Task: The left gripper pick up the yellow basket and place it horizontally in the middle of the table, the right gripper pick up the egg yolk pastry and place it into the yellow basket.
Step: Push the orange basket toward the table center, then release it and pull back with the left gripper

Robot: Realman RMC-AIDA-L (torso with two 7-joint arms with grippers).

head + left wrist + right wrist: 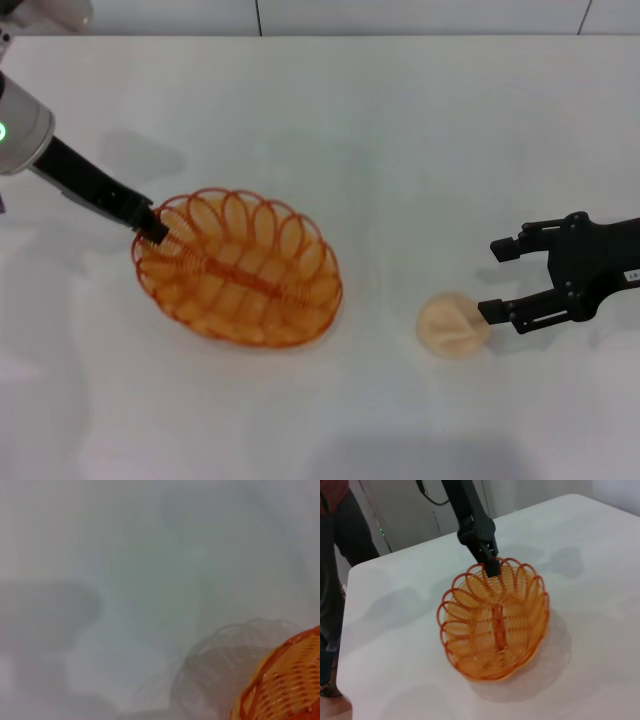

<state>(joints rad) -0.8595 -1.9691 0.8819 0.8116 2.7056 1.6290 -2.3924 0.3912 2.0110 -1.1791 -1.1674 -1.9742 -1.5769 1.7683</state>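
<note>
Care is needed while the yellow basket (238,268), gripped at its rim by the clenched left claw (152,226), is settled level on the desk (400,130), since the egg yolk pastry (453,322) lies right of the basket beside the open right claw (500,278).

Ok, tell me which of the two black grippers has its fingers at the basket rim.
The left gripper: it clamps the yellow basket at its looped rim. The right gripper is open beside the egg yolk pastry.
</note>
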